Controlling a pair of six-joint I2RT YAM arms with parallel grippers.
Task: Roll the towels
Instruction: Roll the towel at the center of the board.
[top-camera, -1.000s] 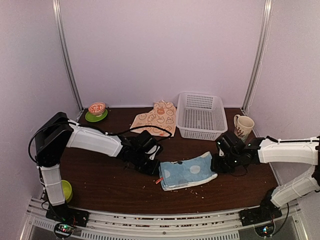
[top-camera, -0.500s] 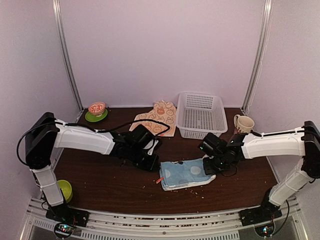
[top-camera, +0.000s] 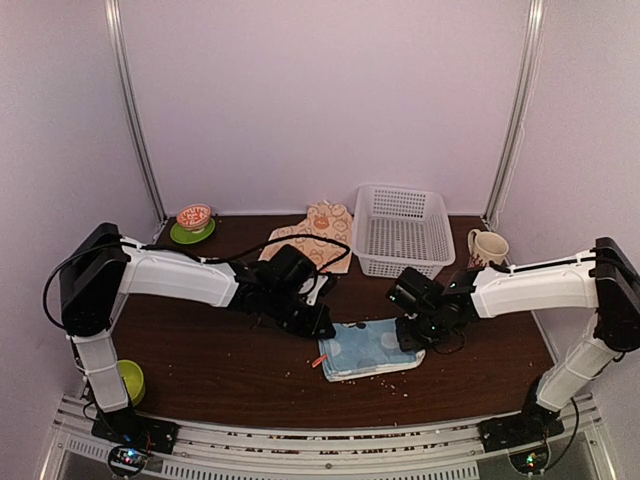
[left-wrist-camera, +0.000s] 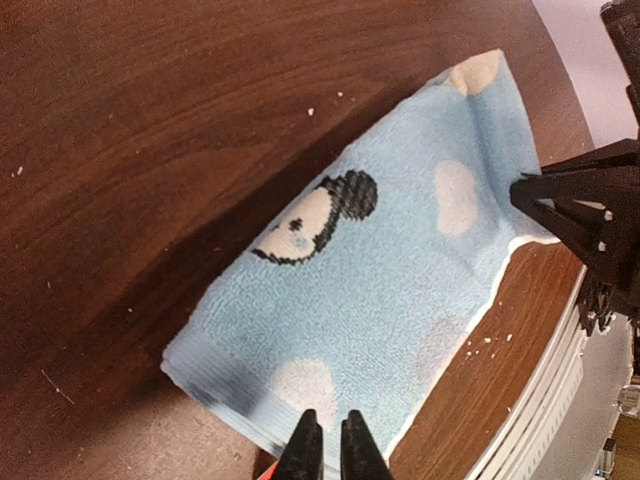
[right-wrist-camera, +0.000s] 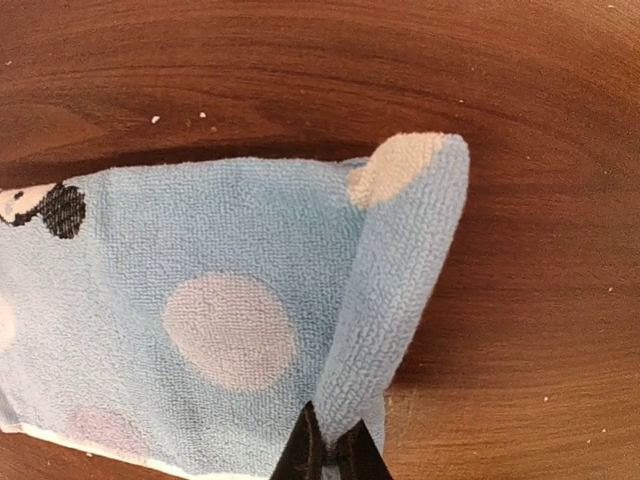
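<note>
The light blue towel (top-camera: 366, 349) with pale circles lies on the brown table (top-camera: 220, 370) between my two grippers. My right gripper (right-wrist-camera: 330, 452) is shut on the towel's right edge, which is lifted and curled back over the cloth as a fold (right-wrist-camera: 400, 270). In the top view that gripper (top-camera: 408, 335) sits over the towel's right end. My left gripper (left-wrist-camera: 325, 442) hovers shut over the towel's left edge (left-wrist-camera: 250, 400), with nothing visibly pinched; in the top view it (top-camera: 324, 325) is at the towel's far left corner. The cream towel (top-camera: 315, 235) with orange prints lies at the back.
A white plastic basket (top-camera: 402, 232) stands at the back right beside the cream towel. A mug (top-camera: 487, 251) is at the right. A small bowl on a green plate (top-camera: 193, 223) is at the back left. A green object (top-camera: 134, 381) sits by the left arm's base. Crumbs dot the table.
My right gripper has travelled left, dragging the blue towel's right end up and over the cloth, so the towel looks shorter. The left gripper has shifted right to the towel's left corner.
</note>
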